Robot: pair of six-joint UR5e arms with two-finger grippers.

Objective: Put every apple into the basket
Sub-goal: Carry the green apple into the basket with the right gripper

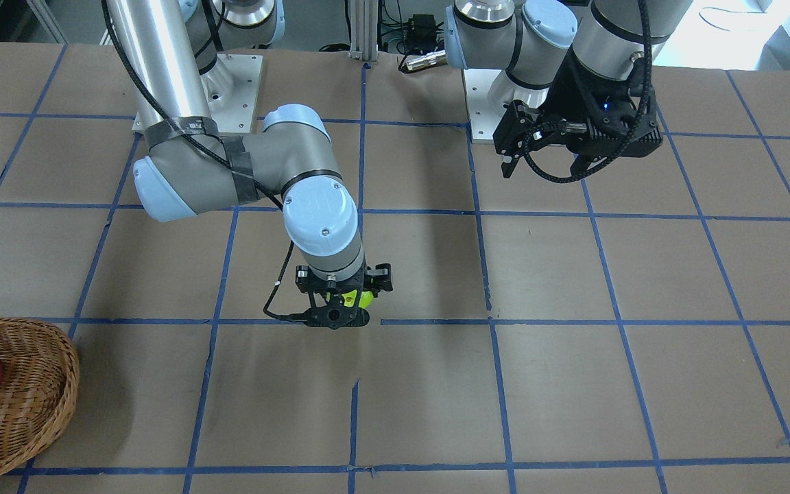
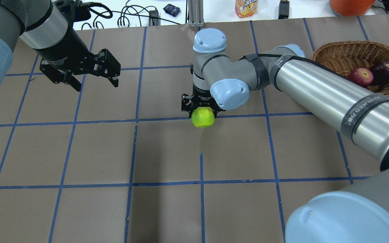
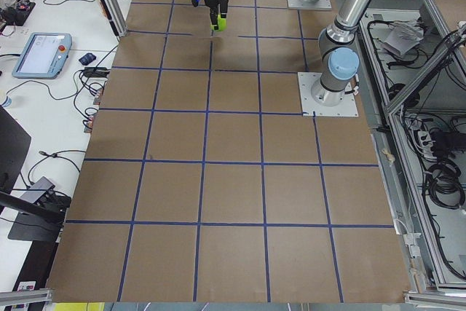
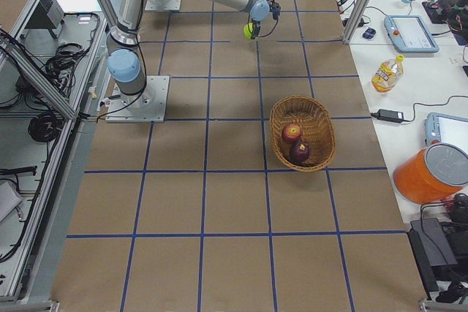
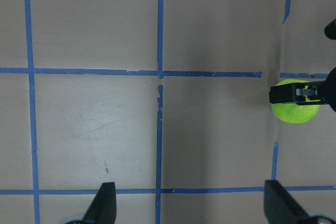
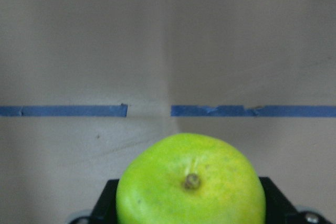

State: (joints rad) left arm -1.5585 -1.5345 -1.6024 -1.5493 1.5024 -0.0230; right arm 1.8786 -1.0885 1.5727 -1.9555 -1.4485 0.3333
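Gripping the yellow-green apple (image 2: 203,118) in my right gripper (image 2: 202,113), over a blue tape line (image 2: 79,122) mid-table. The basket (image 2: 349,46) sits at 2 o'clock by the far edge (red apple (image 2: 360,77) and maroon apple (image 2: 383,71) inside, side by side). Bare brown paper lies between. My left gripper (image 2: 96,84) hangs at 10 o'clock, jaws spread, well apart.

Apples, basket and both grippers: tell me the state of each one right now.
green apple: clamped in the right gripper, outside the basket
red apple: lying in the basket
maroon apple: lying in the basket, beside the red apple
basket: upright on the table, holding two apples
right gripper: shut on the green apple
left gripper: open, empty, above the table
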